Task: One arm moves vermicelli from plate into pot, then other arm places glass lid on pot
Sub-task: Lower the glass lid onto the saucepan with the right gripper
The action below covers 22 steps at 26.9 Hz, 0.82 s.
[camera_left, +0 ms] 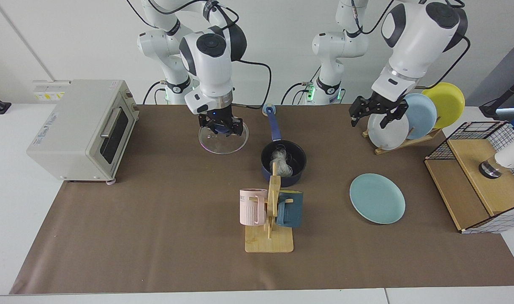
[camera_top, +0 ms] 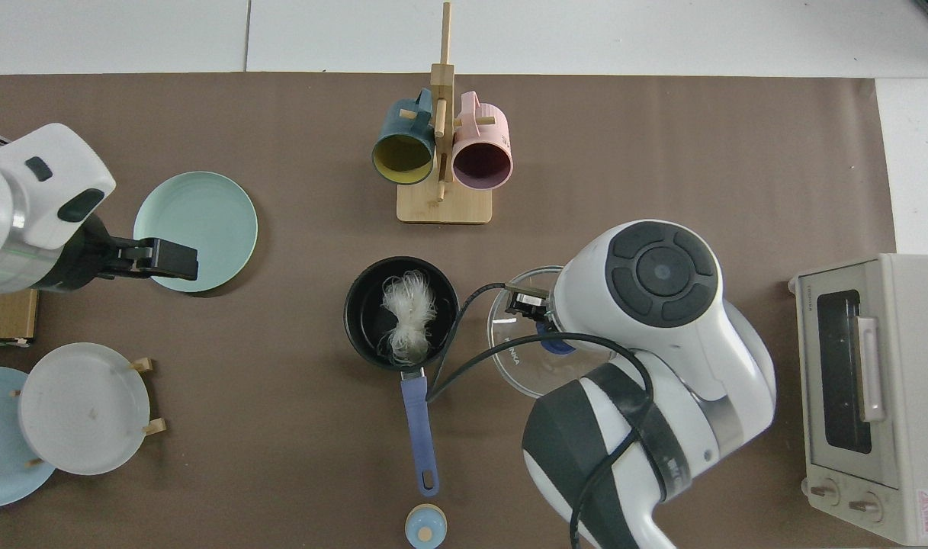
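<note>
Facing view: vermicelli (camera_left: 281,162) already in pot (camera_left: 283,162); plate (camera_left: 377,198) bare, near right. Risk: glass lid (camera_left: 223,140), held only by its knob, hanging left of pot, could tilt and clip the rim or land off-centre. Right gripper (camera_left: 221,125) clamped on the knob. Left gripper (camera_left: 377,111) spread wide, empty, raised by plate rack (camera_left: 402,143), still moving away.

**A plain room with white tables**

The wall (camera_left: 273,50) behind is white and bare. A brown mat (camera_left: 155,236) covers the white table (camera_left: 12,202). A cream toaster oven (camera_left: 77,126) stands at one end, a wire basket (camera_left: 480,169) at the other.
</note>
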{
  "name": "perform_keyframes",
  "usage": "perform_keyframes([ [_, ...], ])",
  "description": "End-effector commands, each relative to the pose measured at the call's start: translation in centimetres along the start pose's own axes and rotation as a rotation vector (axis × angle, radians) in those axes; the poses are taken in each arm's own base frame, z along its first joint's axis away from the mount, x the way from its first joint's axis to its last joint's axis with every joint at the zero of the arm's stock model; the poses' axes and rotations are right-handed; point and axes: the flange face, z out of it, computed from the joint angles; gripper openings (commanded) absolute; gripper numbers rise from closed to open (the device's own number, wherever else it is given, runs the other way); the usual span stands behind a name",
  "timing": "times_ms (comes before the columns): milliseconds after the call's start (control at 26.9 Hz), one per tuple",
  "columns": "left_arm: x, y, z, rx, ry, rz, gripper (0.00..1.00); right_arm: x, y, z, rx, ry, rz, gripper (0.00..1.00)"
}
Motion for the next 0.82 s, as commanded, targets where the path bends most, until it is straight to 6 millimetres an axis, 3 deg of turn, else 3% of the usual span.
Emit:
perform_keyframes([
  [0,-0.6,-3.3,-0.3,0.018,-0.002,0.067,1.0,-1.0,-2.1,-1.7,0.043,0.021,0.073,0.0],
  [148,-0.7,-4.6,-0.3,0.019,-0.007,0.029,1.0,-1.7,-4.3,-1.7,0.048,0.005,0.105,0.0],
  [260,-0.8,-5.2,-0.4,0.018,-0.006,0.015,1.0,-2.7,-7.1,-2.0,0.045,-0.011,0.122,0.0],
  [371,-0.8,-5.2,-0.4,0.02,-0.006,0.015,1.0,-2.5,-9.3,-2.2,0.052,-0.033,0.149,0.0],
  [594,-0.8,-5.4,-0.3,0.044,-0.014,0.016,1.0,-3.0,-14.4,-1.2,0.057,-0.024,0.216,0.0],
  [780,-0.9,-5.5,-0.5,0.046,-0.017,0.015,1.0,-2.6,-17.2,0.2,0.076,-0.044,0.266,0.0],
])
